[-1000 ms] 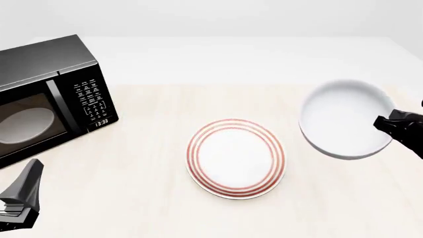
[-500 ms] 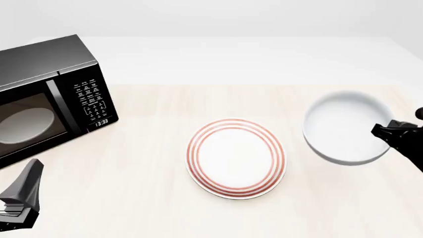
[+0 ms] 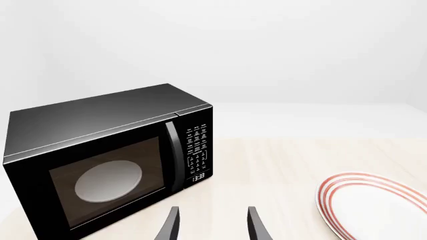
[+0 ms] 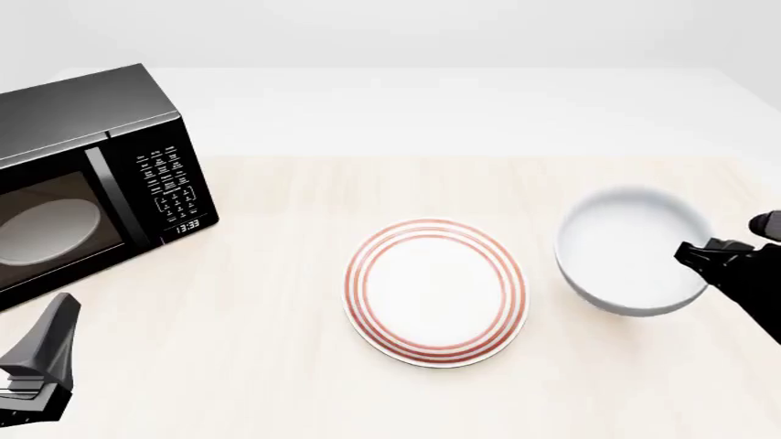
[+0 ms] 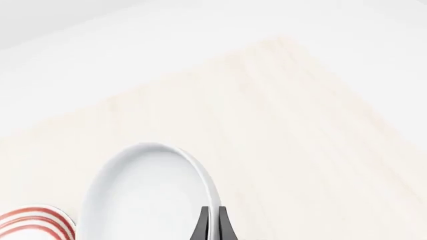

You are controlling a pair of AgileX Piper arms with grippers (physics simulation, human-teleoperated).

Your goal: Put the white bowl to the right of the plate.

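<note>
The white bowl (image 4: pixel 632 263) is being lowered further at the plate's (image 4: pixel 436 292) 3 o'clock, pinched by the right claw (image 4: pixel 690 258); the left claw (image 3: pixel 212 225) is being kept spread.

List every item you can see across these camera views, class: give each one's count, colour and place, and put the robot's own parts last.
microwave: one, black, far left of the table, door shut, a pale disc visible behind its window.
plate: one, white with concentric red rings, flat near the middle of the table.
white bowl: one, plain glossy white, right of the plate and apart from it, its right rim pinched by the right gripper.
table: one, pale wood top, under everything.
left gripper: one, black, near left corner, fingers apart, holding nothing.
right gripper: one, black, right edge, closed on the bowl's rim.
</note>
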